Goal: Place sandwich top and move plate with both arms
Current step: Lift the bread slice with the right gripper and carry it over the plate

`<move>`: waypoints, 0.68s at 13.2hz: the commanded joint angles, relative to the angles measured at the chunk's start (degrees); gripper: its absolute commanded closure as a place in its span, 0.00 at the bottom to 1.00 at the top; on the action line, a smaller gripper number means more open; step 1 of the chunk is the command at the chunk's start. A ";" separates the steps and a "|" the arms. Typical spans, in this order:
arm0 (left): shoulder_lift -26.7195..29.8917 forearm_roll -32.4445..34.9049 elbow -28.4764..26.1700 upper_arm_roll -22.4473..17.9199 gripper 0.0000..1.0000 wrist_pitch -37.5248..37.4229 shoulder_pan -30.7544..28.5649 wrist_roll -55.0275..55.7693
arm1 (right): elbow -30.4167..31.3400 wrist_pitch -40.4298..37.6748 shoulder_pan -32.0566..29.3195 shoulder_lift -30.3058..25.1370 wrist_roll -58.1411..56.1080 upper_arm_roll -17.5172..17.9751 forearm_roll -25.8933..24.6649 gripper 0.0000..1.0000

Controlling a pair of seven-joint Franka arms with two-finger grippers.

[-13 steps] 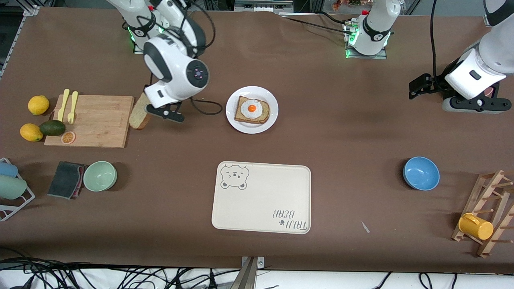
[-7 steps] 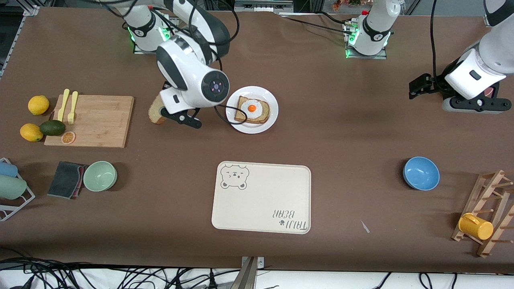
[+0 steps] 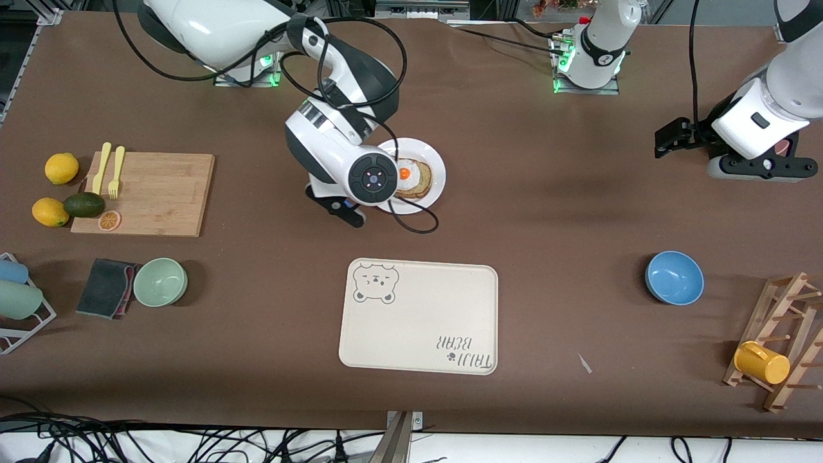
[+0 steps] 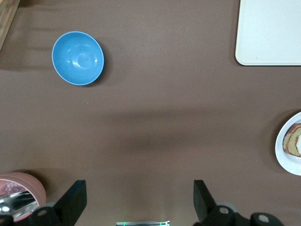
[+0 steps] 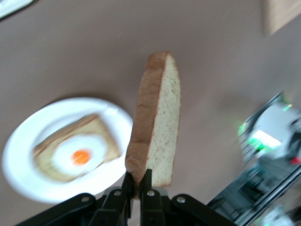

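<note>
Table [image 3: 553,212]: matte brown cloth surface, fills most of front frame.

Tray [image 3: 418,316]: cream rectangle, rounded corners, smooth; bear print at its upper corner, lettering at lower corner. Lower centre of frame. Nothing on it.

Cutting board [image 3: 144,193]: pale wood grain, rectangular, mid-left of frame. Carries yellow fork + knife and an orange slice.

R arm [image 3: 334,138]: white glossy shells w/ black joints, cables looping; comes from base at upper left, bent down over the plate's edge, centre of frame.

L arm [image 3: 765,109]: white, upper right of frame, waits over bare cloth.

Plate [image 3: 434,186]: round, glossy white, centre of frame, partly hidden by R wrist. Holds a bread slice w/ fried egg [image 5: 76,153], orange yolk.

Blue bowl [image 3: 674,278]: smooth round, lower right, empty. Green bowl [image 3: 161,281]: lower left, empty.

Sandwich top [image 5: 155,120]: speckled tan crumb, darker brown crust, roughly square. Held on edge, upright, in air just beside plate rim per R wrist view.

R gripper [image 5: 136,181]: black fingers pressed together on the slice's bottom edge.

L gripper [image 4: 138,202]: fingers spread wide, nothing between.
</note>
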State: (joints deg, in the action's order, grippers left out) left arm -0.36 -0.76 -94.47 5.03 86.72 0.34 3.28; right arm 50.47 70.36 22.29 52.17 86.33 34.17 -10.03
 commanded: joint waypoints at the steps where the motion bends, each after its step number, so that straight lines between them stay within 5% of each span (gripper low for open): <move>1: -0.52 -0.12 1.49 0.06 0.00 -1.12 0.02 -0.03 | -3.63 2.67 0.73 3.63 7.00 4.22 2.30 1.00; 9: -0.52 -0.12 1.49 0.06 0.00 -1.20 -0.07 -0.12 | -5.38 6.90 2.93 10.41 10.62 6.17 1.95 1.00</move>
State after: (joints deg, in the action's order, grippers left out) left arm -0.36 -0.76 -94.46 5.03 86.70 0.32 3.28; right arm 49.20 78.43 24.63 61.43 95.53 39.09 -8.66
